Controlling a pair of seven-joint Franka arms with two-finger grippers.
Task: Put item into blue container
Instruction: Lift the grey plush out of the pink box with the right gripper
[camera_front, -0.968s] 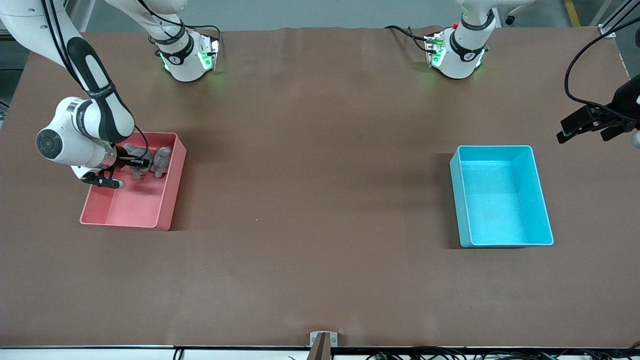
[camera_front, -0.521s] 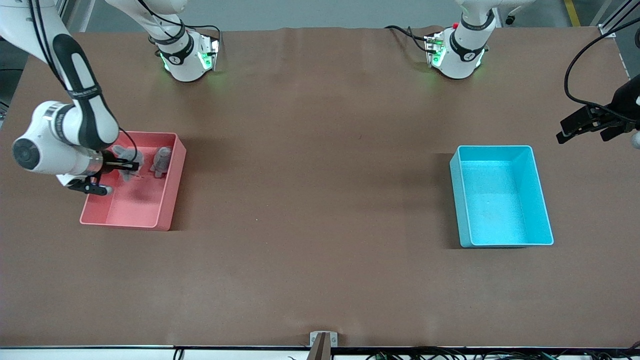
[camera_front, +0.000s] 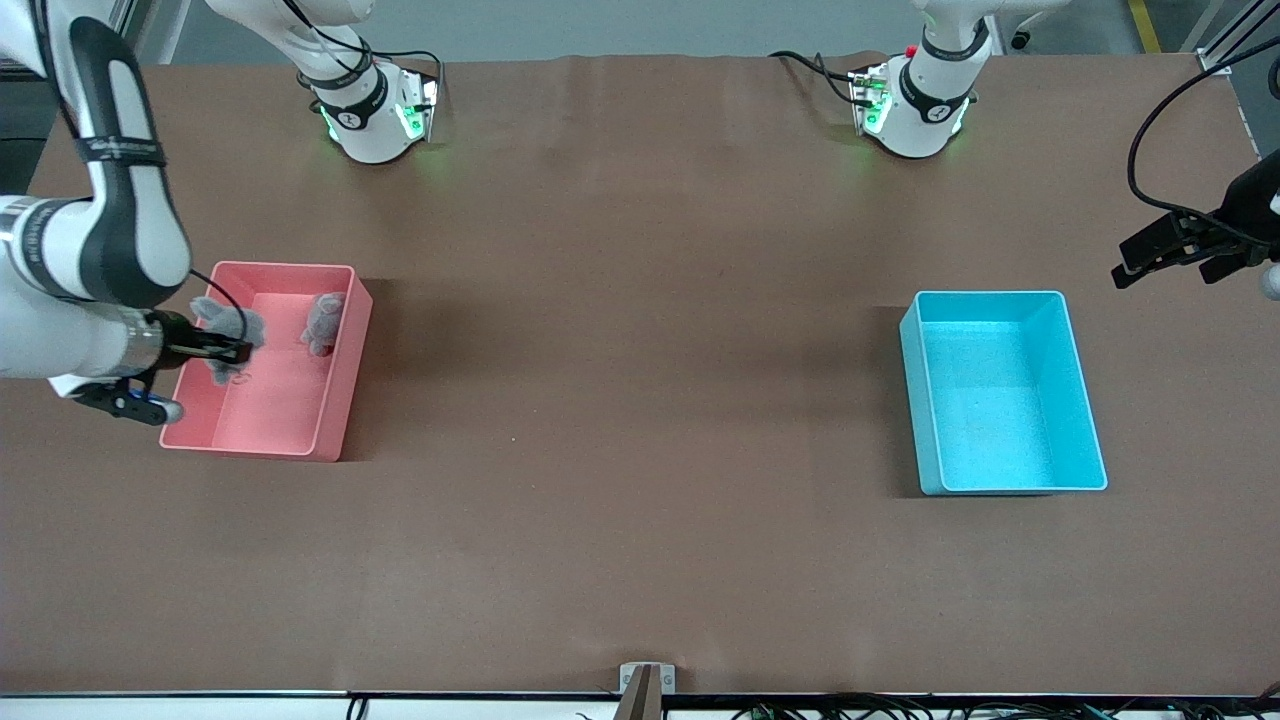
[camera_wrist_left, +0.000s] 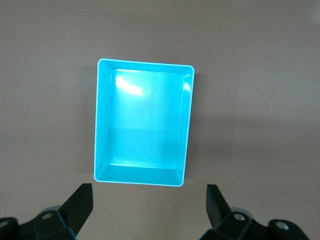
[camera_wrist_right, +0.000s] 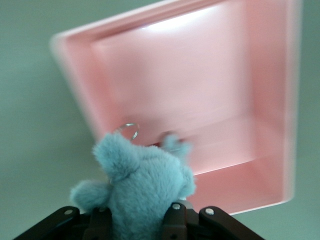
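Observation:
My right gripper (camera_front: 238, 350) is shut on a grey plush toy (camera_front: 222, 322), held up over the pink bin (camera_front: 270, 410) at the rim toward the right arm's end of the table. In the right wrist view the plush toy (camera_wrist_right: 142, 187) fills the space between the right gripper's (camera_wrist_right: 140, 222) fingers, and a small metal ring (camera_wrist_right: 129, 130) hangs from it. The empty blue container (camera_front: 1000, 400) stands toward the left arm's end. My left gripper (camera_front: 1170, 262) hangs open above the table beside the blue container (camera_wrist_left: 142, 122), and the left gripper (camera_wrist_left: 150, 205) holds nothing.
A second grey plush toy (camera_front: 322, 322) leans against the pink bin's wall on the side toward the table's middle. The pink bin's floor (camera_wrist_right: 210, 90) lies bare beneath the held toy. Brown table (camera_front: 640, 400) stretches between the two bins.
My right gripper has risen with the plush toy and drawn back toward the right arm's end of the table. The second plush toy stays in the pink bin. The left arm has not moved.

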